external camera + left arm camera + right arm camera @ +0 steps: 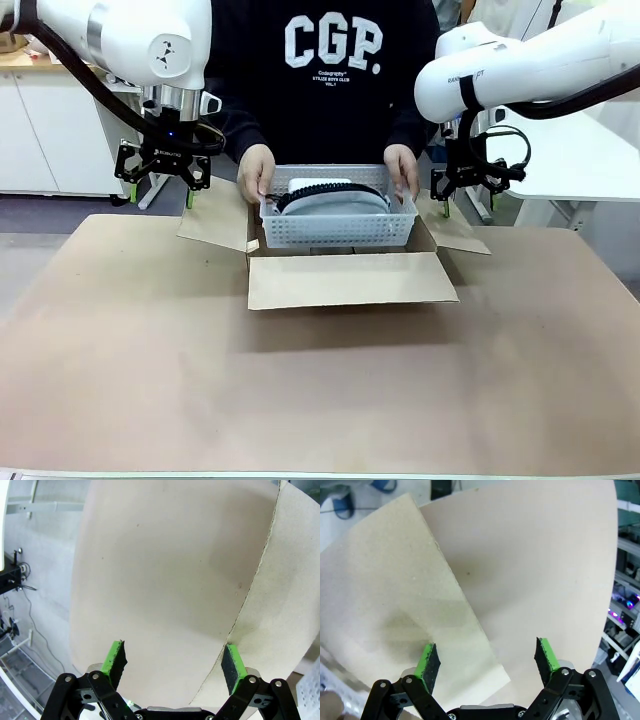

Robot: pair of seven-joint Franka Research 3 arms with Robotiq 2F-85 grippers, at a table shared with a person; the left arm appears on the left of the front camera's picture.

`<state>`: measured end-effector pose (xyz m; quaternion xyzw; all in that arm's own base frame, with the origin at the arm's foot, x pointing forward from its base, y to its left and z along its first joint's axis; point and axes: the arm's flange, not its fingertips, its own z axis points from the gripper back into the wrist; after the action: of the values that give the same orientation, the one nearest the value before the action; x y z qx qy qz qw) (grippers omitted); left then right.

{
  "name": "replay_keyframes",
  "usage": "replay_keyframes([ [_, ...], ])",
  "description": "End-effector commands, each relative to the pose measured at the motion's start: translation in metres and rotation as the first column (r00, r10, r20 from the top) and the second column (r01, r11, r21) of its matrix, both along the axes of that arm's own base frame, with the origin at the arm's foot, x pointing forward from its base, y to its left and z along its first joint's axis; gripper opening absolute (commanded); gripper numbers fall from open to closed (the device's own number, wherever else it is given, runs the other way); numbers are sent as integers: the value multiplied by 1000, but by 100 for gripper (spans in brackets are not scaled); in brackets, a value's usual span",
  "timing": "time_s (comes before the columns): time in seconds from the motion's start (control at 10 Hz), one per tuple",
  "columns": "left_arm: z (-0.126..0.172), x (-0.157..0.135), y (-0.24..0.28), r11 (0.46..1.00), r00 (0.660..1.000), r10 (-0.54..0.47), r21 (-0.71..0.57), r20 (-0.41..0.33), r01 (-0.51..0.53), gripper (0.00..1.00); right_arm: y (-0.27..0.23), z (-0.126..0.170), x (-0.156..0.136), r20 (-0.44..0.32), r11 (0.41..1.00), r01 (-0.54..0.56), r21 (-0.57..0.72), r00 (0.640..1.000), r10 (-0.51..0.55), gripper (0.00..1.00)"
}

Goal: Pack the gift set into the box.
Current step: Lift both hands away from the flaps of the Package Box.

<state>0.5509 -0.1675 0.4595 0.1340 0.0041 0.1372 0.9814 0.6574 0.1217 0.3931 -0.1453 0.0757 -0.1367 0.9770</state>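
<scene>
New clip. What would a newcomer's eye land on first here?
In the middle of the front view, a person's hands hold a white basket with the gift set in it at the open box. The left gripper and right gripper hang open, one on each side of the box.

Brown-covered table [320, 400], white cabinet [50, 130] at far left.
</scene>
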Motion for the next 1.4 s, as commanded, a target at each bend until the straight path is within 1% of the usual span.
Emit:
replay_keyframes([
  [0.0,1,-1,2,1000,1000,1,15,3,-1,100,-2,1,4,10,1000,-5,-20,1000,6,100],
  [1.3,1,-1,2,1000,1000,1,15,3,-1,100,-2,1,4,10,1000,-5,-20,1000,6,100],
])
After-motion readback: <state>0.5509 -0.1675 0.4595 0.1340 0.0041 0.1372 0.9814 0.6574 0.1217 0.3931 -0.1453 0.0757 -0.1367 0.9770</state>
